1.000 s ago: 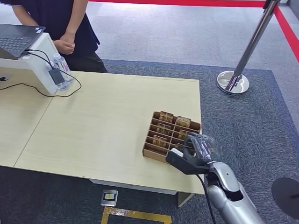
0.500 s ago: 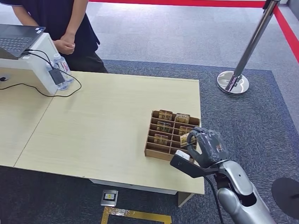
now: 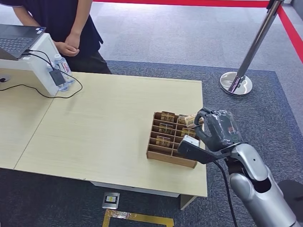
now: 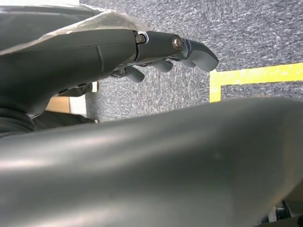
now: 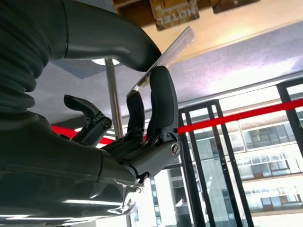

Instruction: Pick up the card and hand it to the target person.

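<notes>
Already the card [image 3: 190, 120] is pinched by the right hand [image 3: 214, 130] and held clear above the tray [image 3: 168, 157], while the handover to the person [image 3: 67, 23] across the table [image 3: 100, 127] remains undone.

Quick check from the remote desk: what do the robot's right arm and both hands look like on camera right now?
The right arm is glossy silver with rounded shells and a black cable alongside. The right hand is dark grey under clear plastic film, with a flat black camera mount at the wrist; up close, a ribbed grey cover and silver screws. The left hand is dark grey too, film-wrapped.
</notes>
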You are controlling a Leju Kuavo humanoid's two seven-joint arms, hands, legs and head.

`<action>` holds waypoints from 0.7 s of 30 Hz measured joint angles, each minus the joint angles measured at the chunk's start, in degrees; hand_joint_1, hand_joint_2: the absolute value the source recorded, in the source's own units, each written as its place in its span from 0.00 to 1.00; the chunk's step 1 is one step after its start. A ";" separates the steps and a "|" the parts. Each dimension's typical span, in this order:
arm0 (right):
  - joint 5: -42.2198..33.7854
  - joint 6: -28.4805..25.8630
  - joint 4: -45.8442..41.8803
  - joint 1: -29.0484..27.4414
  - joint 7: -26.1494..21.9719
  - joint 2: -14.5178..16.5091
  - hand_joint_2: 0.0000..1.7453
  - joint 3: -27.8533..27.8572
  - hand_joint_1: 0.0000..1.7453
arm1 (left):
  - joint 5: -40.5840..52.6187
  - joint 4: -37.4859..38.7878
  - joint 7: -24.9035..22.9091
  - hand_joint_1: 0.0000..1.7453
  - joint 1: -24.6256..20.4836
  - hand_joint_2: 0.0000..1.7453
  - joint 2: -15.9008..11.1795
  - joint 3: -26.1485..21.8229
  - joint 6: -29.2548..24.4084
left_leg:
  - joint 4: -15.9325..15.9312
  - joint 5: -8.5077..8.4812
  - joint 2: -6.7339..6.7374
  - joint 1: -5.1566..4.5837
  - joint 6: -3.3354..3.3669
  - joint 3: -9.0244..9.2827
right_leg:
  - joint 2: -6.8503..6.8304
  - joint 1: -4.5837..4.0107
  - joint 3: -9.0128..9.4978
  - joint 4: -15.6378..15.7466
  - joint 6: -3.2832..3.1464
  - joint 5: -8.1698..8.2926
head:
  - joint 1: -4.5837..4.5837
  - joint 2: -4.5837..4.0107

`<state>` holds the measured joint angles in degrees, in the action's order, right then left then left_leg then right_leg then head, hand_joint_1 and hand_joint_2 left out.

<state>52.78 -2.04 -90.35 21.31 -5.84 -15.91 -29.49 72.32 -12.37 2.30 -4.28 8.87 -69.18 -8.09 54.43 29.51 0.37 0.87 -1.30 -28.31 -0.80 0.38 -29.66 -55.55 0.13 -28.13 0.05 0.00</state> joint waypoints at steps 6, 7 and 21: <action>-2.90 1.10 2.54 6.45 -0.88 2.82 1.00 -1.93 1.00 | -0.15 0.00 -0.23 0.00 -0.19 0.00 0.00 0.00 -0.13 | 0.00 -0.02 0.01 0.00 0.00 0.02 | 0.00 0.00 0.00 -0.04 0.00 0.01 | -0.01 0.00; -3.57 1.26 3.41 7.78 -1.36 3.72 1.00 -2.34 1.00 | -0.13 0.00 -0.34 0.00 -0.27 0.00 0.00 0.00 -0.13 | 0.00 -0.02 0.01 0.00 -0.01 0.02 | 0.00 -0.01 0.00 -0.04 0.00 0.01 | -0.01 0.00; -10.27 4.34 25.85 30.07 -3.66 21.04 1.00 -5.90 1.00 | 2.57 0.02 -0.50 0.00 -1.05 0.00 0.00 0.46 0.52 | 0.00 -0.05 0.02 0.01 -0.04 0.01 | 0.00 -0.02 -0.04 -0.13 -0.01 0.00 | -0.01 0.00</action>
<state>42.52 2.31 -64.50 51.38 -9.49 5.14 -35.39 74.89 -12.35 1.80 -5.33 8.87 -68.71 -7.57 54.43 29.46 0.39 0.88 -1.33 -28.30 -0.80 0.36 -29.70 -55.68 0.12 -28.13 0.04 0.00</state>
